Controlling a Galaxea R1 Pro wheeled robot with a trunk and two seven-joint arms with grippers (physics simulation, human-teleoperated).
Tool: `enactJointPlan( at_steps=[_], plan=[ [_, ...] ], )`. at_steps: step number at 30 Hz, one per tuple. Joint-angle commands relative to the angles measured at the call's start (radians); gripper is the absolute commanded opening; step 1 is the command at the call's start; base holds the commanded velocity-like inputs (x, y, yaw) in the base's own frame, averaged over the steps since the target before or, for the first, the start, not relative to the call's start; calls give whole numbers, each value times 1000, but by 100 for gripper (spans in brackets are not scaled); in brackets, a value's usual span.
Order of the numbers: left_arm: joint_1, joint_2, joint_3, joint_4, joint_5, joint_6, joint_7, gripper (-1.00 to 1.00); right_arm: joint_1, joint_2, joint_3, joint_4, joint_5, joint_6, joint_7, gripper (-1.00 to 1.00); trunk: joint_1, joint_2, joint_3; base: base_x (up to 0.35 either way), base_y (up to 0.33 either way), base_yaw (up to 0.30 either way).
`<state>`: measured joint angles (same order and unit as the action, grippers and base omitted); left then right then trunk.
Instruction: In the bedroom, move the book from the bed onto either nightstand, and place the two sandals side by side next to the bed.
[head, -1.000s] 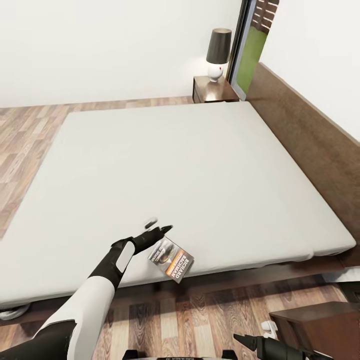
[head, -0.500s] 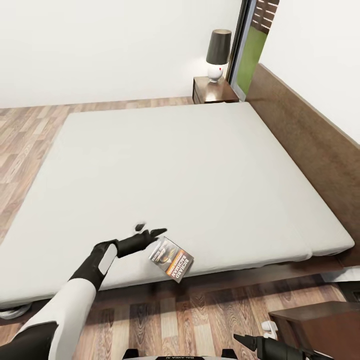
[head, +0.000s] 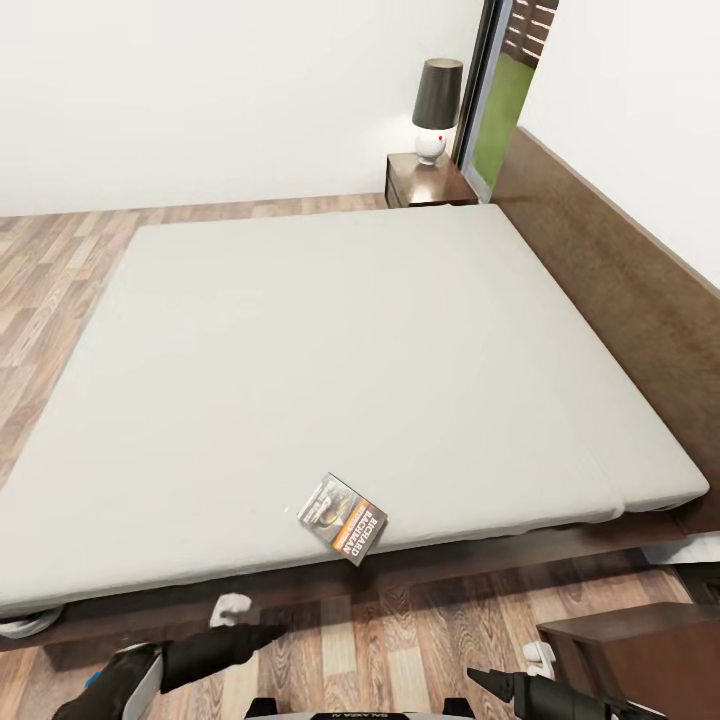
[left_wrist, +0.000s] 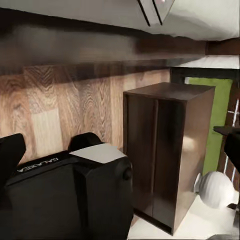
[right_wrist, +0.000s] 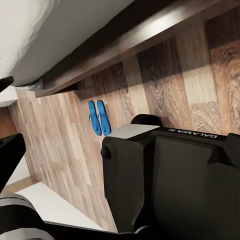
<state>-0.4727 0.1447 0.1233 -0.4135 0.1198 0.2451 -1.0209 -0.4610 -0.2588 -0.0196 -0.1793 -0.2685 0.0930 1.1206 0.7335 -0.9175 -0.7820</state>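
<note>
Room: white-walled bedroom with light-brown wood-plank floor (head: 60, 280), seen from the head camera.
Book: thin paperback book with grey photo cover and orange band (head: 342, 518) lies flat on the mattress, at the near edge, toward 6 o'clock in the head view.
Bed: large low bed with plain light-grey mattress (head: 320, 360); dark-brown flat headboard (head: 620, 280) runs along 3 o'clock.
Sandals: two flat bright-blue sandals (right_wrist: 98, 117) lie side by side on the planks, near the dark bed frame, in the right wrist view.
Nightstands: small dark-brown wooden nightstand (head: 428, 180) at 1 o'clock carries a dark-shaded white lamp (head: 436, 108); another dark-brown cabinet (head: 640, 650) sits at 5 o'clock.
Left gripper (head: 245, 620): low at 7 o'clock, over the floor, empty; how far its fingers part is unclear.
Right gripper (head: 490, 682): at 5 o'clock, empty; opening unclear.
</note>
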Motion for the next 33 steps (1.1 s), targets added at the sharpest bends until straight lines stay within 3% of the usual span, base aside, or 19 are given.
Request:
enactJointPlan(
  at_steps=[1, 4, 7, 15, 26, 33],
  plan=[
    [4, 1, 3, 35, 4, -36, -2, 100, 0, 0, -2, 0, -3, 10, 4, 100, 0, -1, -1, 0, 0, 0],
    [10, 2, 5, 109, 4, -136, 0, 100, 0, 0, -2, -1, -3, 10, 4, 100, 0, -1, -1, 0, 0, 0],
    [12, 2, 7, 135, 9, -172, 5, 100, 0, 0, -2, -1, -4, 10, 8, 100, 0, -1, -1, 0, 0, 0],
    [13, 3, 8, 142, 12, -182, 8, 100, 0, 0, -2, -2, -4, 10, 12, 100, 0, -1, -1, 0, 0, 20],
    [13, 3, 11, 142, 12, -182, 8, 100, 0, 0, -2, -2, -4, 10, 11, 100, 0, -1, -9, 0, 0, 225],
    [13, 2, 55, 142, 12, -182, 8, 100, 0, 0, -2, -2, -5, 10, 10, 100, 0, -1, -15, 0, 0, 244]
  ],
)
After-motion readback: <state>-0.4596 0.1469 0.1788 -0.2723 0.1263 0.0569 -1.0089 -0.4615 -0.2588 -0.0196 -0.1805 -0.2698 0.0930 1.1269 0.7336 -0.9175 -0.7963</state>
